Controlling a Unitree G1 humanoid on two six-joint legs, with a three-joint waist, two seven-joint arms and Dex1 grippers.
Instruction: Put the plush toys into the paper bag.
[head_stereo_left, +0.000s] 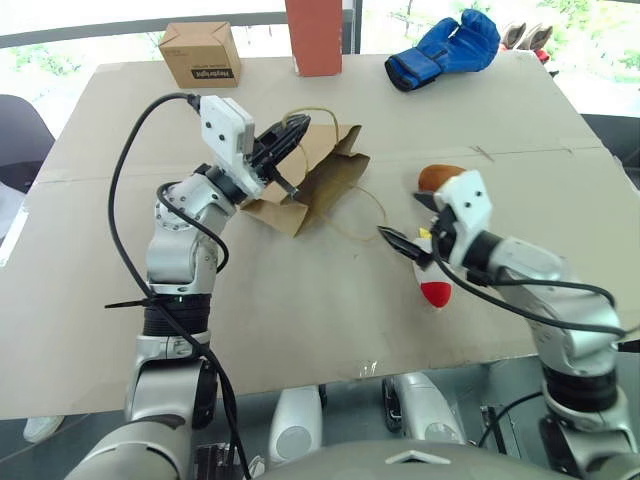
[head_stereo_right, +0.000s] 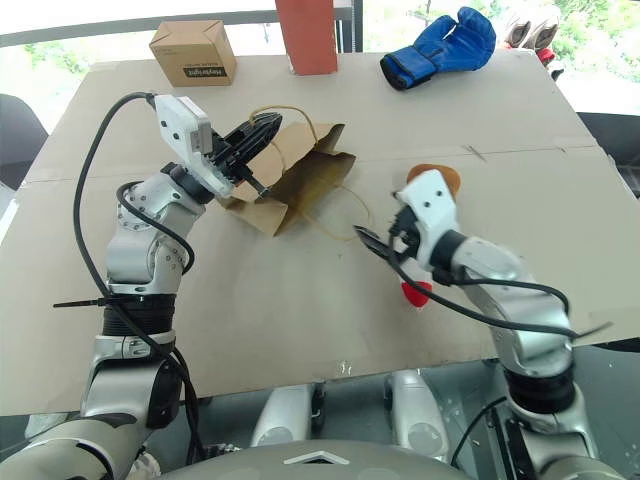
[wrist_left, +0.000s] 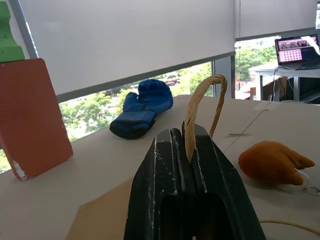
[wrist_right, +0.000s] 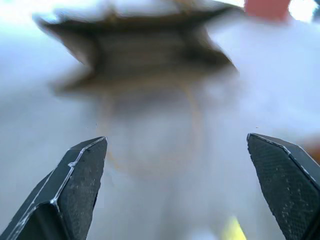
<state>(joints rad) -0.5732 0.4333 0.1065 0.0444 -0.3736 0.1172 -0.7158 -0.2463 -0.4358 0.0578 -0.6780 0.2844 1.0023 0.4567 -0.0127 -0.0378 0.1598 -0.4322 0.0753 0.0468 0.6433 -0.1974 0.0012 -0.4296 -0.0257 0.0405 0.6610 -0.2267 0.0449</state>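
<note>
Here, the paper bag (head_stereo_left: 318, 178) was shown lying on its side at upper centre of the left eye view, its mouth turned toward the right of the frame so that a toy could be pushed in from that side. The left gripper (head_stereo_left: 290, 135) was pressed together on one twisted loop handle (wrist_left: 202, 107); in the left wrist view the handle was seen rising from between the closed black fingers (wrist_left: 165, 170). That pinch was judged to serve to lift the upper lip and keep the mouth agape. The second loop handle (head_stereo_left: 368, 212) was left slack on the cardboard-covered table (head_stereo_left: 300, 320), trailing toward the right arm.

The right gripper (head_stereo_left: 405, 243) was seen at centre right with its fingers spread wide and nothing between them, pointed toward the bag's mouth; the right wrist view confirmed the wide gap, with the bag blurred beyond it. Both plush toys remained outside the bag: the orange-brown furry toy (wrist_left: 272, 162) lay just beyond the right wrist, and the white toy with the red tip (head_stereo_left: 434, 290) lay beneath that arm, partly hidden. The spread fingers were judged ready for a grasp of either toy. The blue boxing glove (head_stereo_left: 445, 48), the small cardboard box (head_stereo_left: 200, 53) and the red block (head_stereo_left: 314, 38) stood along the top edge, well apart from the work.
</note>
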